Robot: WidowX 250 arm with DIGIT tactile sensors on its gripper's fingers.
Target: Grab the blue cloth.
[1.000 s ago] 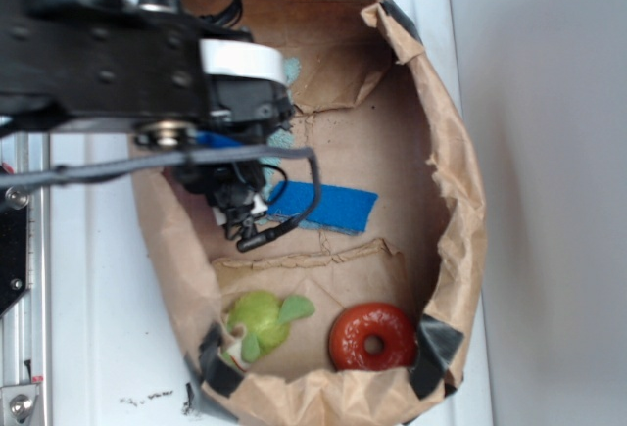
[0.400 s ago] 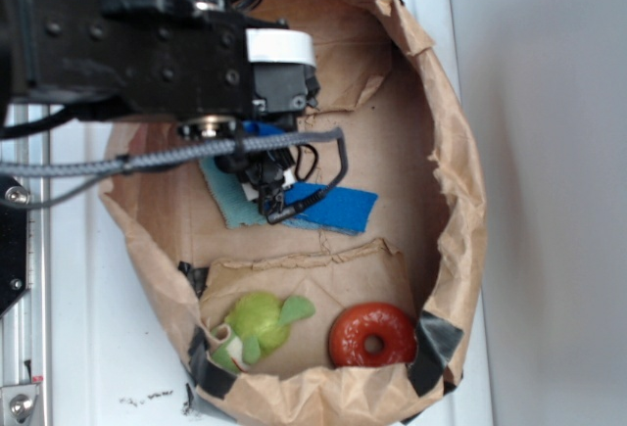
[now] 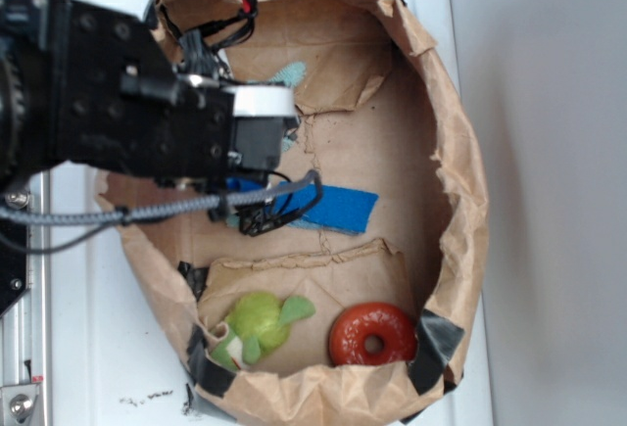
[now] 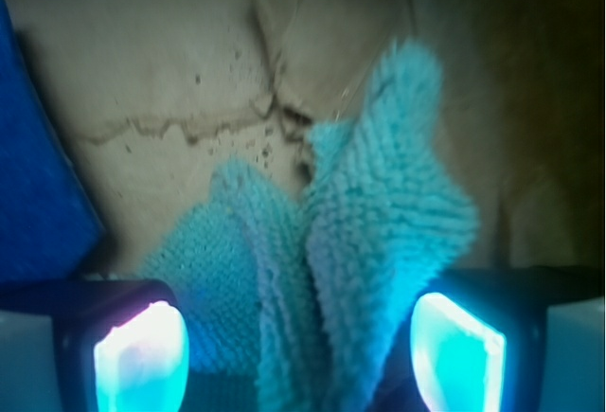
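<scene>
The blue cloth [image 4: 379, 204] is a fluffy light-blue towel, bunched into an upright fold between my two glowing fingertips. My gripper [image 4: 298, 346] is open around that fold, with one pad on each side of it. In the exterior view the black arm [image 3: 147, 113] covers the fingers and most of the cloth. Only a pale blue corner of the cloth [image 3: 291, 75] shows above the white wrist band.
Everything sits inside a crumpled brown paper bag [image 3: 456, 181] on a white table. A dark blue flat strip [image 3: 338, 209] lies right of the wrist. A green toy [image 3: 260, 320] and a red ring [image 3: 372, 335] lie at the bag's near end.
The arm has shifted left and down in the exterior view. The flat part of the cloth that showed below the wrist is now mostly covered, and a corner shows above it.
</scene>
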